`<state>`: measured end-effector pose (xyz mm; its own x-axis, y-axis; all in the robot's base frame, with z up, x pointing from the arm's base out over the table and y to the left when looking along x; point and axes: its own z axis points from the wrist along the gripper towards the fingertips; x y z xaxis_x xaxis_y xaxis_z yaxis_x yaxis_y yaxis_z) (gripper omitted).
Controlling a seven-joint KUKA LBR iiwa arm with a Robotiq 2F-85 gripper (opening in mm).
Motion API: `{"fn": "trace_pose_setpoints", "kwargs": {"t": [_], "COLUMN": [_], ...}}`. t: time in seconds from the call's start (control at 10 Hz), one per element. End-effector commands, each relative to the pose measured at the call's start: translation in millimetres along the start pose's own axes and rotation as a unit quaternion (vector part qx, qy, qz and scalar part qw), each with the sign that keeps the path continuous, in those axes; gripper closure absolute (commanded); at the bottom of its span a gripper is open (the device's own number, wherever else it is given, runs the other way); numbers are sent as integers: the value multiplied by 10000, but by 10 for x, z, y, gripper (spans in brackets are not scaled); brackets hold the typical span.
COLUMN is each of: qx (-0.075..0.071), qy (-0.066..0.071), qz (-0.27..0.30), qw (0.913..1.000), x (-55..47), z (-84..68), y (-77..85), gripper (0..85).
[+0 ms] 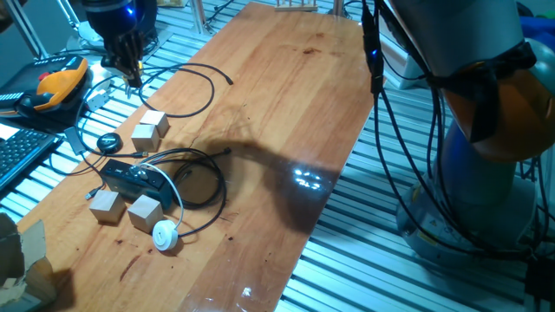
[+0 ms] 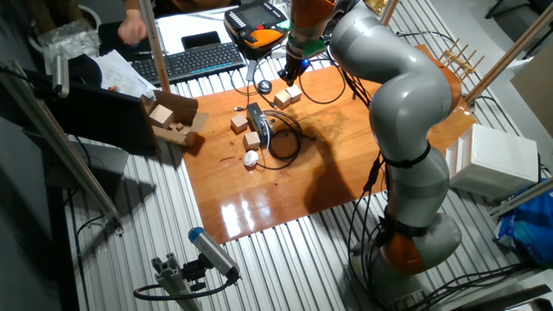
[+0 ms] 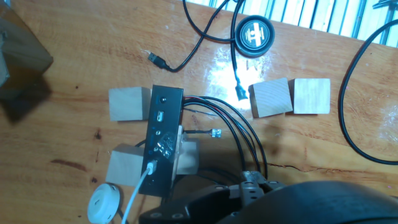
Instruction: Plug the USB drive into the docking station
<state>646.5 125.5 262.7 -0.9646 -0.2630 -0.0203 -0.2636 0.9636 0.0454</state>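
In the one fixed view, the gripper (image 1: pixel 128 76) is seen at the upper left of the frame, hanging above the far left edge of the wooden bench (image 1: pixel 277 104); whether its fingers are open or closed, or whether anything is held between them, cannot be told. Below it, left of centre, two pale wooden cubes (image 1: pixel 149 132) are placed side by side, with a small round black puck (image 1: pixel 108 144) just to their left. The docking station (image 1: pixel 137 180) is found lower down at the left of the frame, a flat dark box lying on the bench with thin black cables (image 1: pixel 201 178) looped to its right. Two more wooden cubes (image 1: pixel 126 208) are set against its near side, and a small white round disc (image 1: pixel 165 236) is seen just below them. In the hand view, the docking station (image 3: pixel 163 140) is shown left of centre, with a white cable (image 3: pixel 138 190) plugged into its lower end.
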Motion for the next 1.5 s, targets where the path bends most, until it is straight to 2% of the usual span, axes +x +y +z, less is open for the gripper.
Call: {"fn": "trace_pose_setpoints", "kwargs": {"t": [0.0,0.3,0.4,1.4], "qx": [-1,-45,-8,-40], "qy": [6,-69,-91,-60], "qz": [12,51,66,73], "qw": [10000,10000,9999,9999], "x": [0,-6,-6,10], "z": [1,0,0,-18], "y": [5,-24,-24,-3], "gripper": [850,850,850,850]}}
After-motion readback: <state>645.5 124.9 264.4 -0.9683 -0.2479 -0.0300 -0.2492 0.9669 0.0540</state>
